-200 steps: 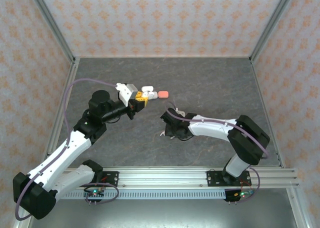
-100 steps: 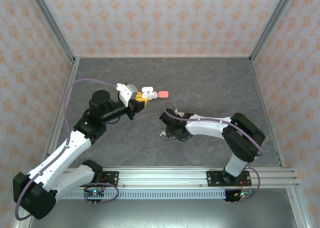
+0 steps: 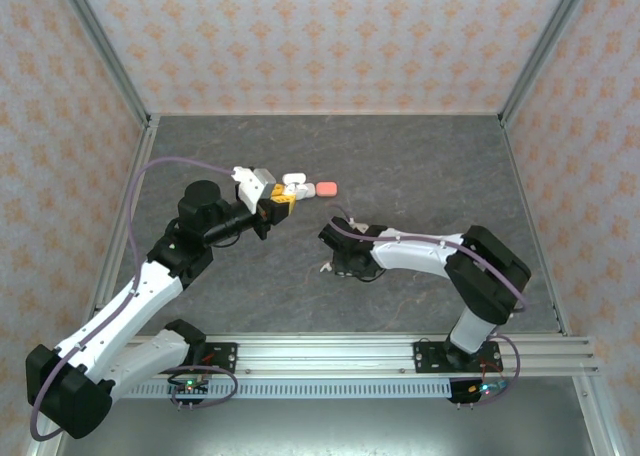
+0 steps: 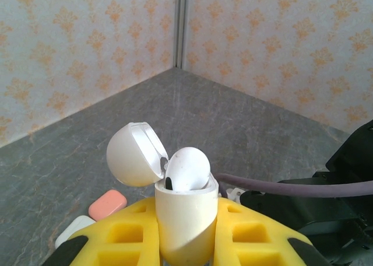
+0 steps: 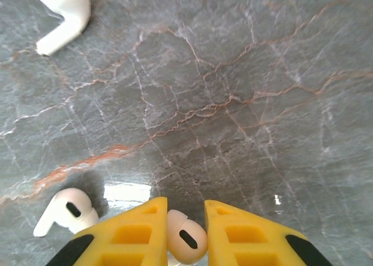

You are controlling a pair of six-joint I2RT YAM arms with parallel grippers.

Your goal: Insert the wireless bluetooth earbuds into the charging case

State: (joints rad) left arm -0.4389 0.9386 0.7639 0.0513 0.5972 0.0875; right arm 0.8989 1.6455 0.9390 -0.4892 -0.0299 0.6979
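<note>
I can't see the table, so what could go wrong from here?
The right gripper pinches the white earbud at its fingertips; it may slip on lifting. A loose earbud beside that gripper could get knocked. The open case in the left gripper already holds one earbud; a misaimed insert could hit it.

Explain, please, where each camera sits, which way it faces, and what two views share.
Top external: above and behind the bases, looking down at the table; the left arm and the right arm show.
Left wrist: on the left arm, looking along its yellow jaws, shut on an open white case, towards the corner walls.
Right wrist: on the right arm, looking straight down at the table; its yellow jaws are shut on an earbud.
Shared: top external and left wrist both show the pink case.
</note>
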